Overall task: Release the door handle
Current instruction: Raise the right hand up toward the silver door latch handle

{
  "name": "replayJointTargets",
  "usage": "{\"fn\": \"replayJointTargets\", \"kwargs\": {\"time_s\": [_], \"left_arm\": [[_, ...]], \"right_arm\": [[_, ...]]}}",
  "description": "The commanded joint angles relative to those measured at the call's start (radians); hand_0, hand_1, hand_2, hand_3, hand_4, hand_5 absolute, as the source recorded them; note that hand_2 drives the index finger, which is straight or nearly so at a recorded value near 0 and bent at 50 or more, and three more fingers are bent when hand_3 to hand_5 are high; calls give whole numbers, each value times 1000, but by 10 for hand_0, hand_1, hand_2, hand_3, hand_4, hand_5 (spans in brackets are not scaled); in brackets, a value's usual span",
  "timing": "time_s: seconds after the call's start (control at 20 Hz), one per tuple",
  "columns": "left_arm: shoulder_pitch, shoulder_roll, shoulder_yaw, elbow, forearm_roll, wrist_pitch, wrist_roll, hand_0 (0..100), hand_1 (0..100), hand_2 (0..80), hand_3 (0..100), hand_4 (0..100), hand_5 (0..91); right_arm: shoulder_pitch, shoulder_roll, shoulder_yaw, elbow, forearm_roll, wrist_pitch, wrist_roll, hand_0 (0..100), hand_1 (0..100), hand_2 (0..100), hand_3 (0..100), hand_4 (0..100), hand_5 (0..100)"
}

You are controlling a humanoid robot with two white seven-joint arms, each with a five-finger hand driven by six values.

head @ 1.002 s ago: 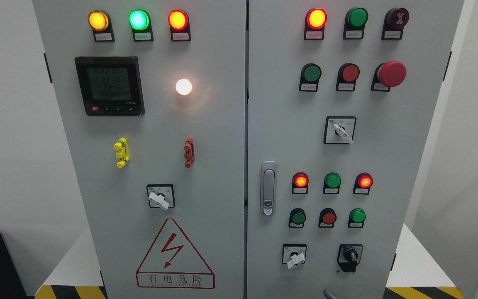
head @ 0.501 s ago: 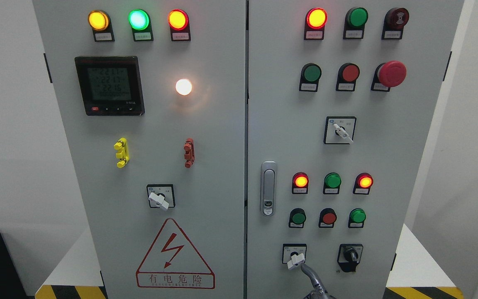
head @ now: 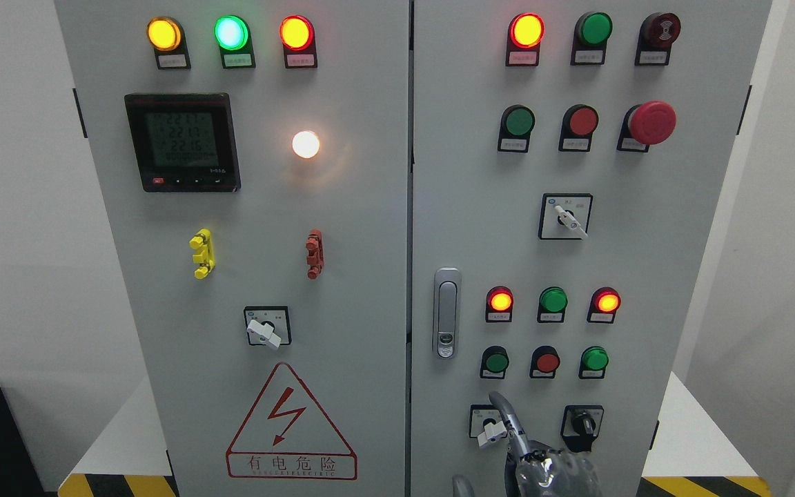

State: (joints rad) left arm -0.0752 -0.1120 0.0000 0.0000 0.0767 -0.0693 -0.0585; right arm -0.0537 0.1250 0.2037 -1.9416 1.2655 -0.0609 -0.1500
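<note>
A grey two-door control cabinet (head: 342, 207) fills the room's far side, its left door carrying a digital meter (head: 182, 142), a row of lit lamps and a red-bordered electrical warning triangle (head: 291, 426). Just right of the seam between the doors sits the door handle (head: 446, 313), a slim silver lever lying flush and upright in its recess on the right door, with a lock at its lower end; nothing touches it. It looks rigid, smooth metal, likely slick under a fingertip, and would best be taken by hooking behind its long bar rather than pinching the flat face. Farther right and lower, a metallic robot hand (head: 542, 466) rises from the bottom edge, one finger (head: 508, 417) extended up beside the white selector switch (head: 491, 431), the others too little seen to tell; it appears to hold nothing. Which arm it belongs to cannot be told.
</note>
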Motion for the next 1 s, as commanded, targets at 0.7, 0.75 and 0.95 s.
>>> {"fn": "replayJointTargets", "kwargs": {"time_s": [0.7,0.75,0.95], "left_arm": [[0,0,-21,-20,0,0,0,0,0,21,91,13,0],[0,0,-21,-20,0,0,0,0,0,21,92,13,0],[0,0,-21,-20,0,0,0,0,0,23,94,13,0]], "right_arm": [[-209,8,166,204,157,180,1,376,313,0,1000,932,969],[-209,10,166,205,157,182,1,375,313,0,1000,941,969],[-203,10,166,204,158,191,0,371,311,0,1000,951,969]]}}
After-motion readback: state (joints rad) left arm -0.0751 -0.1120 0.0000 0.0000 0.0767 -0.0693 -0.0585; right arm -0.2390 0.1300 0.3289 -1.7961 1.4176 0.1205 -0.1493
